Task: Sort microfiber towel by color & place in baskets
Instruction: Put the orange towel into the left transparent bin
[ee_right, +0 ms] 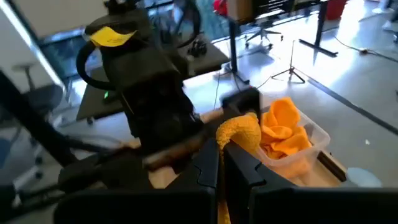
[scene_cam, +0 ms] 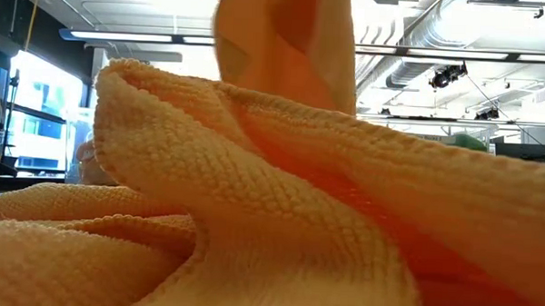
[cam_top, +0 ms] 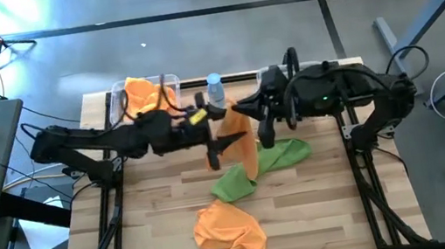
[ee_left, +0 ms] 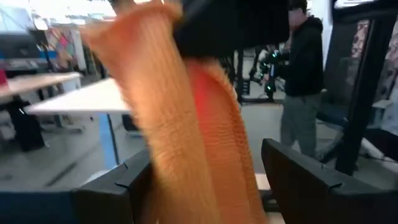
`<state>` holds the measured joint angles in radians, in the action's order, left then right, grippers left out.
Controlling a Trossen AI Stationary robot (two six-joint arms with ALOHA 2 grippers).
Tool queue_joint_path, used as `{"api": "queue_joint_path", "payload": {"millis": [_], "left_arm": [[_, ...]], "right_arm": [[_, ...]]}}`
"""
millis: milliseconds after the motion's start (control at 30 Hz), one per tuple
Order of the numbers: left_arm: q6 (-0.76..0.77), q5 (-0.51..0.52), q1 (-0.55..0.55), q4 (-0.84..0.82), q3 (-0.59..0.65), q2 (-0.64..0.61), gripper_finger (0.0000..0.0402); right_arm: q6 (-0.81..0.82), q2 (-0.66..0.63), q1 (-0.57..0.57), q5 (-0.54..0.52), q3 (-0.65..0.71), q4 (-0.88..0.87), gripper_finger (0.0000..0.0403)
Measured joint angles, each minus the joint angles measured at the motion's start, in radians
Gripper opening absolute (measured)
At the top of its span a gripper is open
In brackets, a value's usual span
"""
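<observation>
Ribbed orange towel (ee_right: 239,132) — draped, right gripper (ee_right: 222,163) pinching

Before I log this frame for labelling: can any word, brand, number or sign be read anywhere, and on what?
No legible text in any view.
Yellow tag on the left arm: too blurred to read.
Blue-capped bottle: no readable label.
Orange towels, green towel and baskets: no print visible.
</observation>
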<state>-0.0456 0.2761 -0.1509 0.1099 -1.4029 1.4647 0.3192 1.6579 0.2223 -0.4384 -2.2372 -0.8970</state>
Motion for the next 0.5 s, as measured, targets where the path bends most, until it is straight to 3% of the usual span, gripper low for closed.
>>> {"api": "queue_joint_path", "payload": {"millis": [300, 500], "left_arm": [[0.091, 0.008, 0.001, -0.009, 0.000, 0.128, 0.0241], [0.163, 0.080, 0.001, -0.047, 0.000, 0.181, 0.0238]], "right_arm": [[-0.150, 0.001, -0.015, 0.056, 0.000, 0.120, 0.0000], [-0.188, -0.030, -0.023, 0.055, 0.000, 0.108, 0.0000]]}}
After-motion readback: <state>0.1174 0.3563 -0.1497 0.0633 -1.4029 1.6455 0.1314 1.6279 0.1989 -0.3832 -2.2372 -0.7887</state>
